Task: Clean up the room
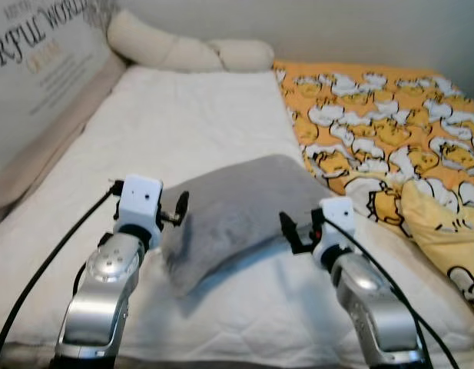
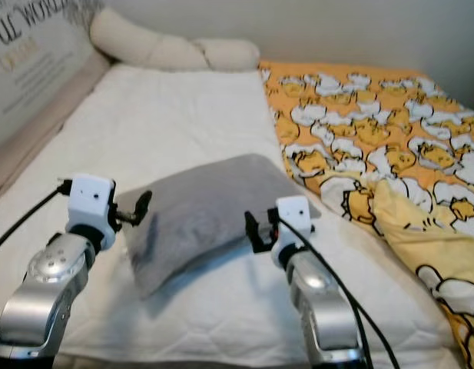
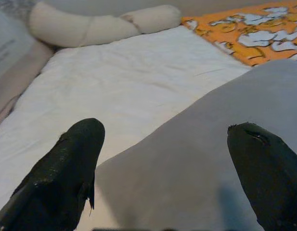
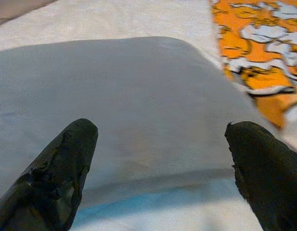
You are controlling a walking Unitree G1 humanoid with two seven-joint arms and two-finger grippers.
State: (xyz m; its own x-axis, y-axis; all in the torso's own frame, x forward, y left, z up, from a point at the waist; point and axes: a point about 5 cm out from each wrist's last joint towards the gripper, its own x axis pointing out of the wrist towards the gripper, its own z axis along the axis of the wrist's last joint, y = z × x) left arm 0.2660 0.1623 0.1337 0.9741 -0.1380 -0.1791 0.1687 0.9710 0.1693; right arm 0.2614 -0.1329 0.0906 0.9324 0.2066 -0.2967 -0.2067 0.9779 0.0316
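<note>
Grey pillow (image 1: 237, 215) is laid on the white bed (image 1: 183, 123), beside an orange duvet (image 1: 390, 131). It is flanked by the left tool (image 3: 162, 163) and right tool (image 4: 158, 168), both spread wide, grasping nothing.

Headboard w/ printed lettering (image 1: 37, 54) at bed's left; pale wall (image 1: 359, 27) behind.
</note>
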